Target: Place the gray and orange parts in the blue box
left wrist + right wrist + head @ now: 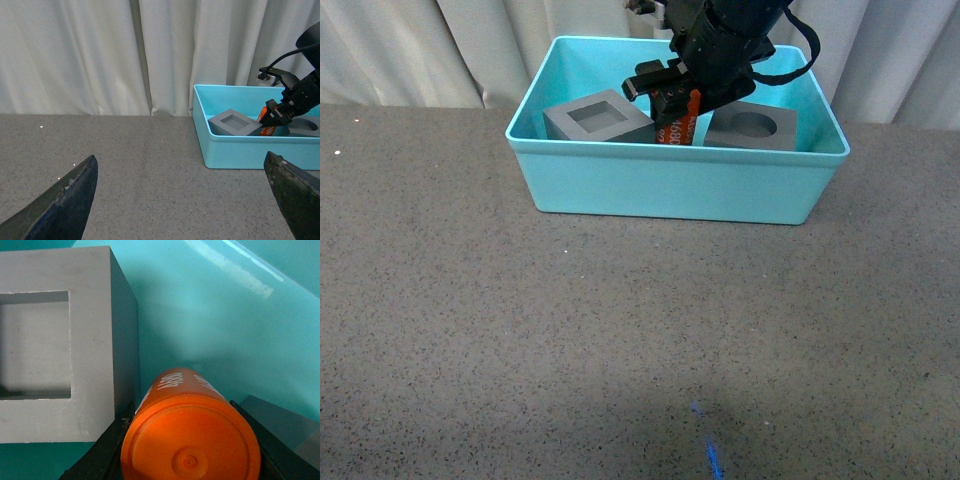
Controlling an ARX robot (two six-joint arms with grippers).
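While my right gripper (678, 112) pinched the orange cylinder (678, 122) near-upright inside the blue box (670, 190) at the worktop's far edge, between both gray cubes (597, 117), my left fingers (62, 202) hung spread, well apart.

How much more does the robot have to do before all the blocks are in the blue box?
Almost finished. Both gray cubes, the one with the square hole and the one with the round hole, already sit inside the blue box. The right gripper holds the orange cylinder down between them. It only needs to let go. The left gripper is open and empty, away from the box.
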